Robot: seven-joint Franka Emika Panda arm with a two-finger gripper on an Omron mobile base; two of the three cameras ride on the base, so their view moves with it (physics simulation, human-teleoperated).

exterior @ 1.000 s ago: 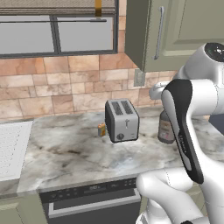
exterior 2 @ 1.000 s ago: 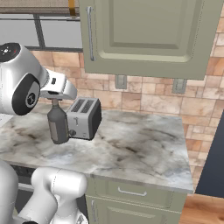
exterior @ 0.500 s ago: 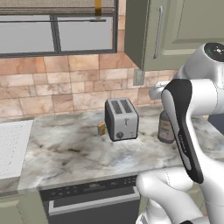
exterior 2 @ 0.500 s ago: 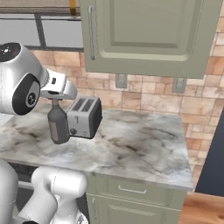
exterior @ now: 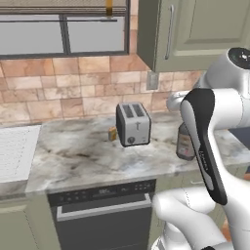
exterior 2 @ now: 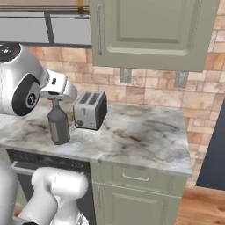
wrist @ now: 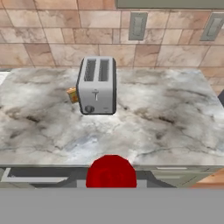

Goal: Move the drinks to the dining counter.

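The squat grey-brown bottle [exterior 2: 58,127] hangs upright from my gripper near the front edge of the marble worktop, partly behind my forearm in the left base view [exterior: 185,144]. Its red cap [wrist: 111,171] sits right under the hand at the bottom of the hand view. My gripper [exterior 2: 56,100] is directly over the bottle's neck, and the fingers hold it. The small orange-yellow can [exterior: 113,133] stands just left of the silver toaster [exterior: 133,123], and in the hand view the can [wrist: 72,95] is well beyond the bottle. The dining counter is out of view.
The toaster [wrist: 96,85] stands mid-worktop with the brick backsplash and two wall outlets [wrist: 138,26] behind it. Green wall cabinets [exterior 2: 151,30] hang overhead. A dishwasher front [exterior: 102,215] sits below the worktop, and a white sink area [exterior: 14,151] lies at the left.
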